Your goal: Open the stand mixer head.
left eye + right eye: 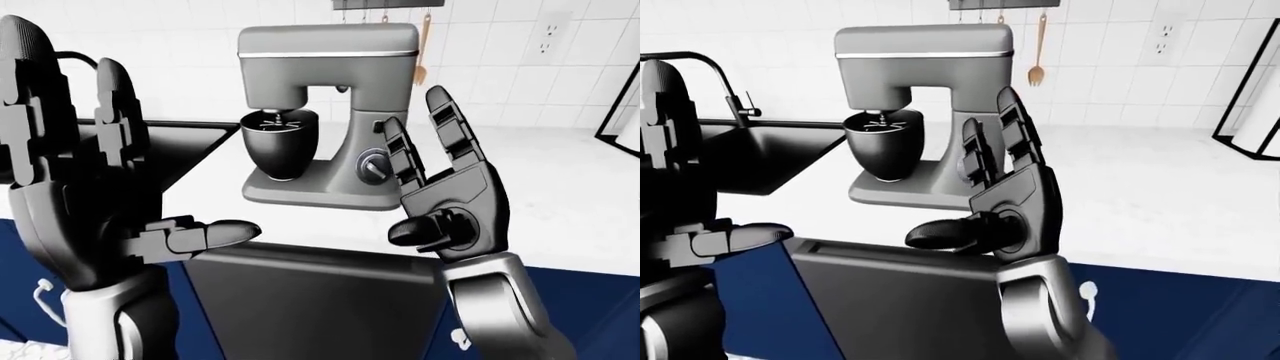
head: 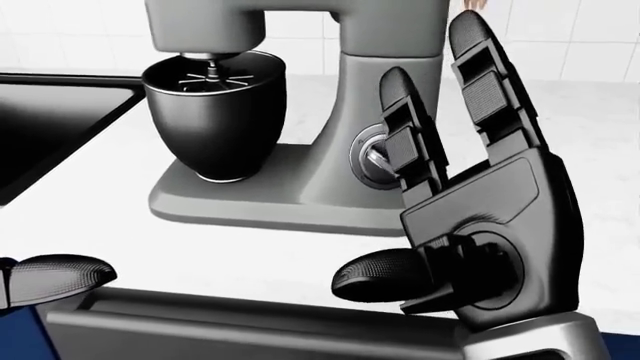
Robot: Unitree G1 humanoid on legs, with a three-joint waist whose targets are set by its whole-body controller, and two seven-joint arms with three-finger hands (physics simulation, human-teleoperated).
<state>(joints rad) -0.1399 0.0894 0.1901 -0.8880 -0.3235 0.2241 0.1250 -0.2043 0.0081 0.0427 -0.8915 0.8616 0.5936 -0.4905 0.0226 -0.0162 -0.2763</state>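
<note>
Black right robot hand (image 2: pixel 470 225), fingers spread upright, hangs beside the stand mixer (image 1: pixel 330 112).

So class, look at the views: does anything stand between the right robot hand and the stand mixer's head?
Nothing visible does. The right robot hand is raised open below the mixer head, with only bare counter around the mixer; the bowl sits under the head.

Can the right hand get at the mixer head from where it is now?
Probably yes. The right hand is open, raised beside the mixer's column, and nothing stands between it and the mixer head above, which is still down over the bowl.
</note>
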